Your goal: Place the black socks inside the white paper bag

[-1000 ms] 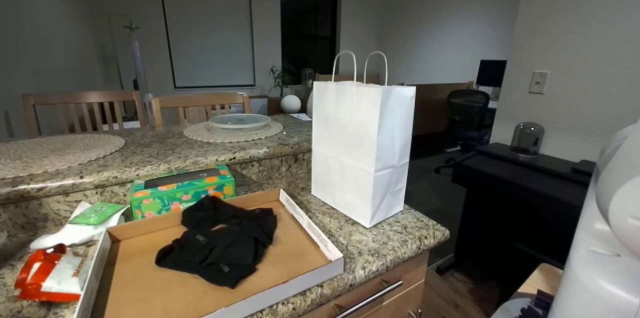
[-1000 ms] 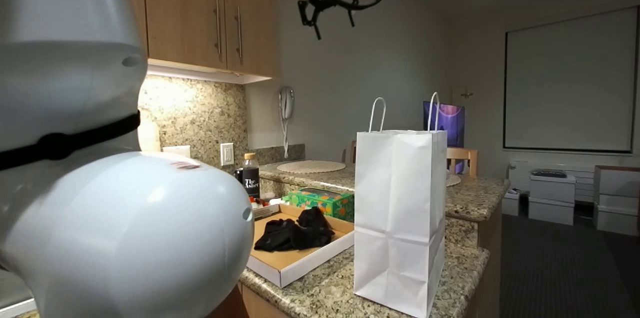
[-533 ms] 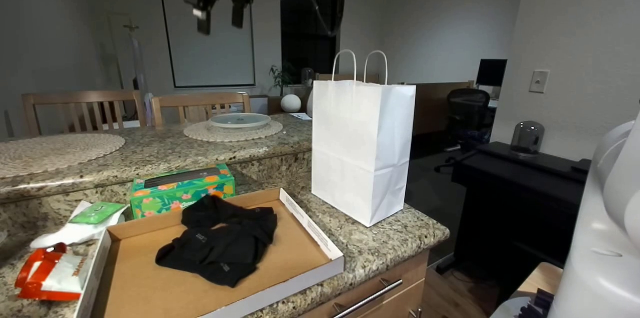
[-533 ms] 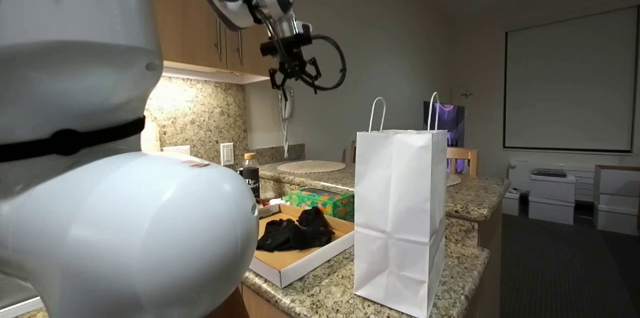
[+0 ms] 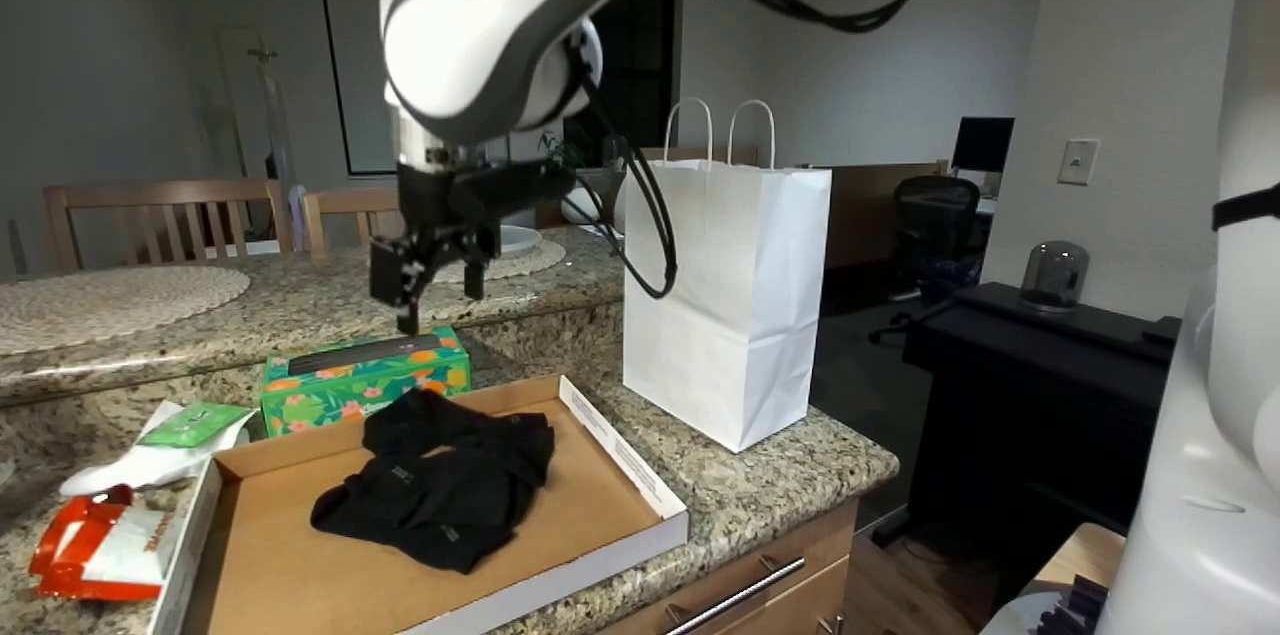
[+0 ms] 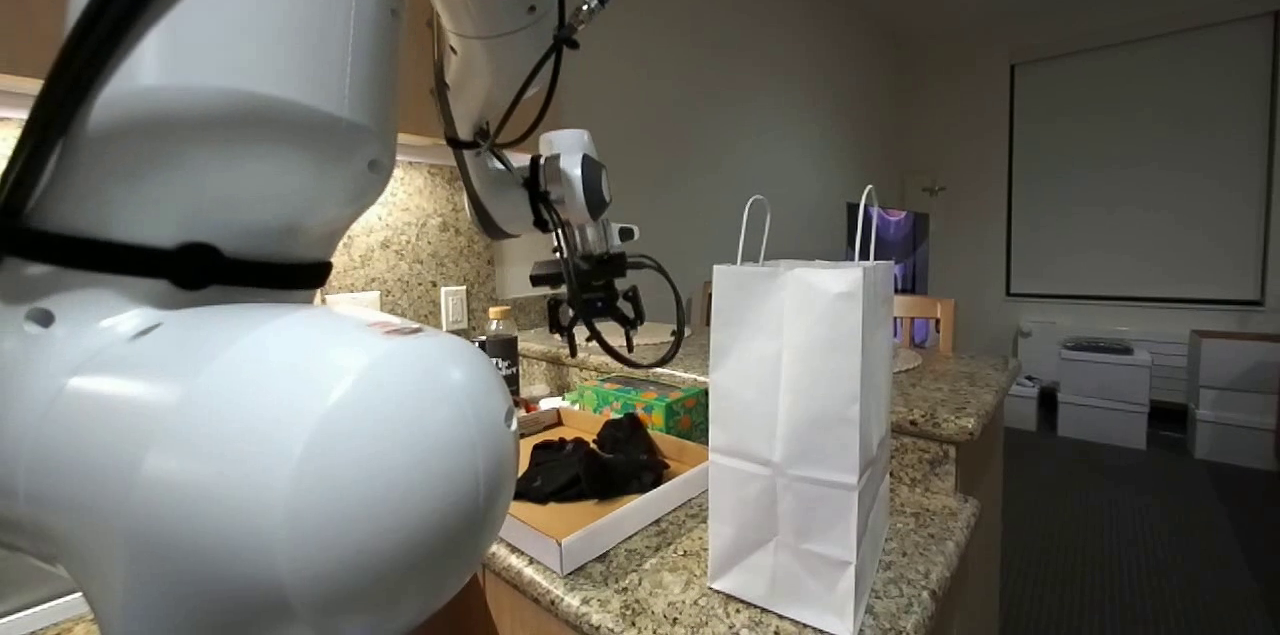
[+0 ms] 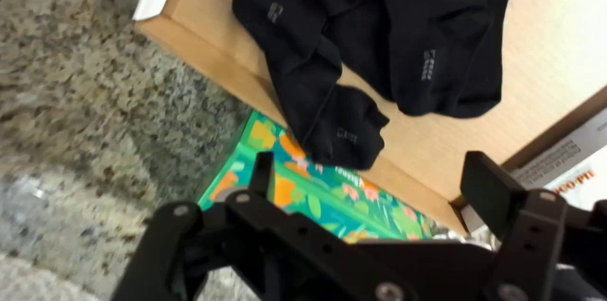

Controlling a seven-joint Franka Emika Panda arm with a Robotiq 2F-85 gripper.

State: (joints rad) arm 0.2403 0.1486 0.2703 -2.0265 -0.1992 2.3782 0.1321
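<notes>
"Where are the black socks (image 5: 450, 495)?"
"They lie bunched in the shallow cardboard tray (image 5: 270, 555) on the granite worktop (image 5: 760, 485)."
"And the white paper bag (image 5: 690, 315)?"
"It stands upright near the tray, not touching it."
"The claw (image 7: 372, 168)?"
"It hangs higher than the socks and apart from them, jaws spread wide. A flowered green box (image 5: 365, 390) sits just beside the tray."

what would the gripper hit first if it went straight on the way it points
Probably the black socks in the tray: the gripper points down, roughly above them. Depth is unclear, though, so the tissue box close by could come first instead.
</notes>
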